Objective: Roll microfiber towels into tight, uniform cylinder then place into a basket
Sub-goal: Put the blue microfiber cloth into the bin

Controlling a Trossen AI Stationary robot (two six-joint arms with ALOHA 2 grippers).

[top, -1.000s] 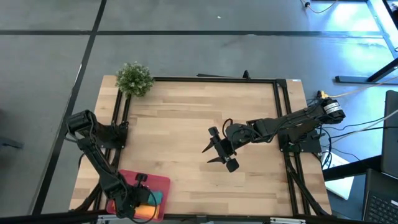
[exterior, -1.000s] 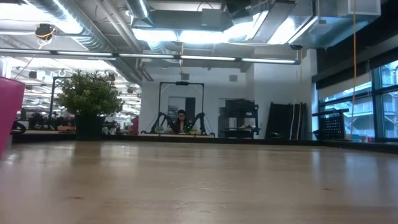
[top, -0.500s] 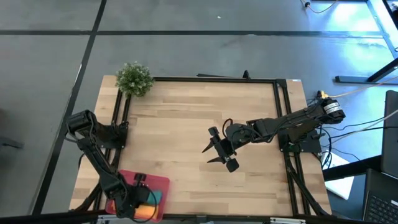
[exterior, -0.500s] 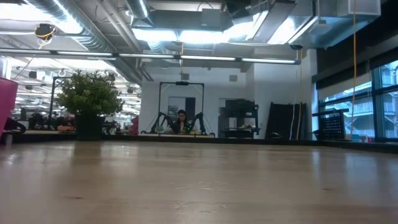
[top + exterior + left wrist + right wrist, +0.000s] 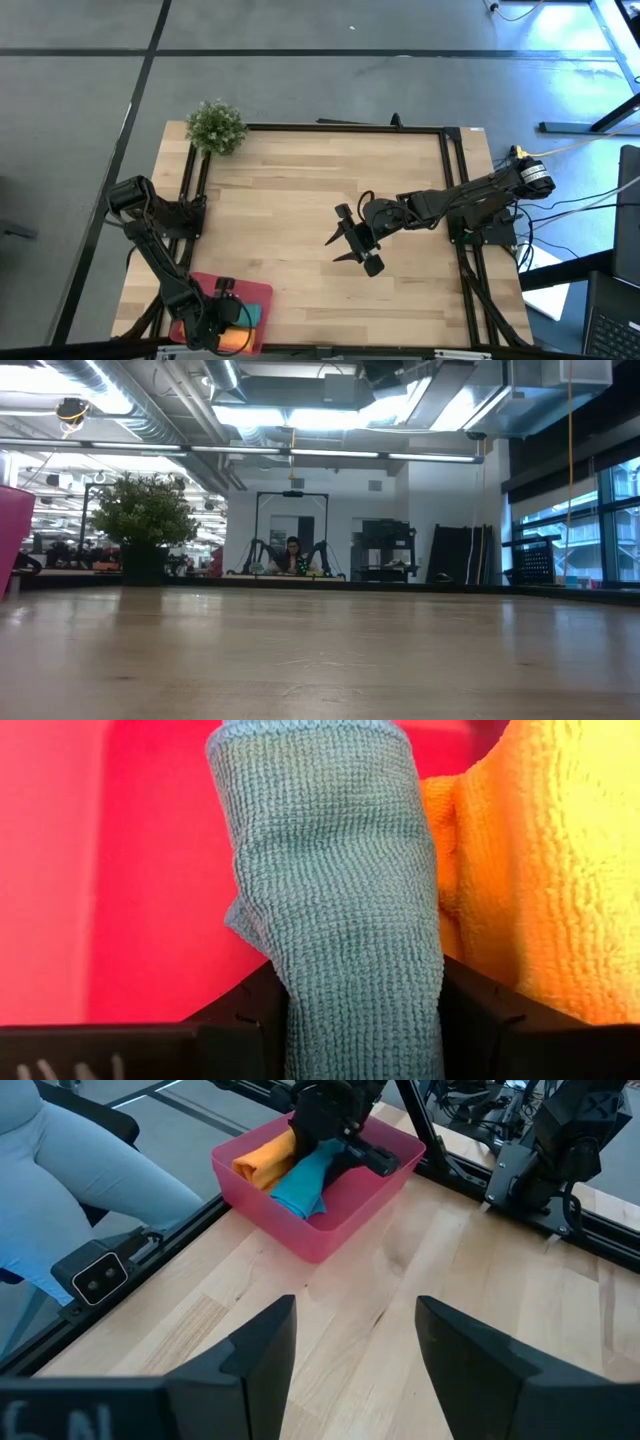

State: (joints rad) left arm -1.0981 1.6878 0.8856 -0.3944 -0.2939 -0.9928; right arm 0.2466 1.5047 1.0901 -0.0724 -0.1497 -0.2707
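The pink-red basket (image 5: 260, 294) stands at the table's near left corner; it also shows in the right wrist view (image 5: 330, 1230) and at the low view's left edge (image 5: 15, 530). In it lie the rolled teal towel (image 5: 330, 870) and, beside it, the orange towel (image 5: 540, 870), side by side and touching. My left gripper (image 5: 230, 318) reaches down into the basket and is shut on the teal towel. My right gripper (image 5: 350, 247) hangs open and empty over the table's middle, its fingers (image 5: 260, 1350) pointing toward the basket. My left gripper pinches the rolled teal towel between its two fingers (image 5: 245, 1010), across the roll near its near end (image 5: 310, 1000). The fingers come from above, slanting down into the basket. The roll's far part lies on the basket's floor (image 5: 120, 870) against the orange towel.
A small green potted plant (image 5: 216, 126) stands at the table's far left corner. Black frame rails (image 5: 450, 180) run along the table's sides. Bare wood (image 5: 300, 200) lies between basket and right arm. A person's leg (image 5: 80, 1160) shows beyond the table.
The basket's edge has shifted slightly back and forth in the low view while my left gripper stays in it on the teal towel. My right gripper has kept still.
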